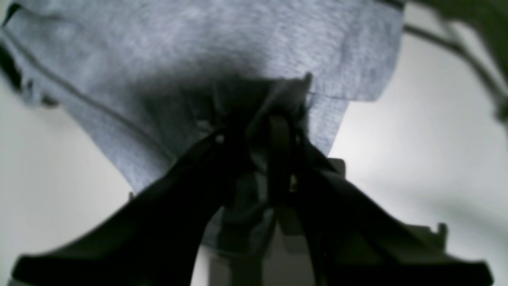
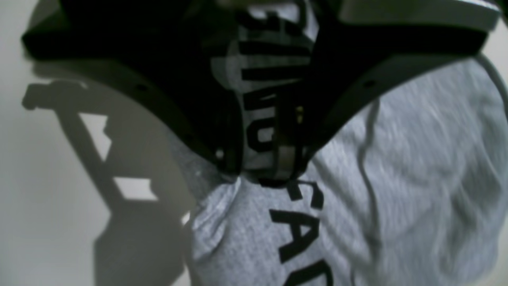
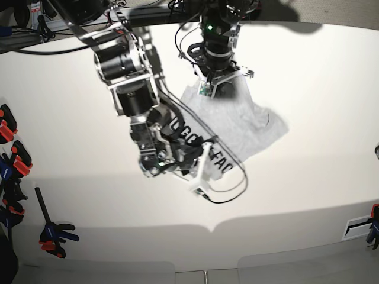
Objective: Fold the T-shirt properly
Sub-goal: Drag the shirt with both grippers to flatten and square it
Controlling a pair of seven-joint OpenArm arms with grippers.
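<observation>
The light grey T-shirt (image 3: 251, 127) lies bunched on the white table, with black block lettering (image 3: 220, 161) showing along its near-left edge. My left gripper (image 3: 220, 87) is at the shirt's far edge, and in the left wrist view the left gripper (image 1: 278, 115) is shut on a pinched fold of plain grey T-shirt (image 1: 198, 59). My right gripper (image 3: 198, 160) is at the lettered edge. In the right wrist view the right gripper (image 2: 270, 167) is closed on a lettered strip of the T-shirt (image 2: 416, 178), which runs up between the fingers.
The white table (image 3: 320, 71) spreads around the shirt. A black cable (image 3: 228, 192) loops just in front of the right gripper. Orange and black clamps (image 3: 12, 154) line the left edge, another clamp (image 3: 54, 232) lies front left, and one (image 3: 373, 228) sits at the right edge.
</observation>
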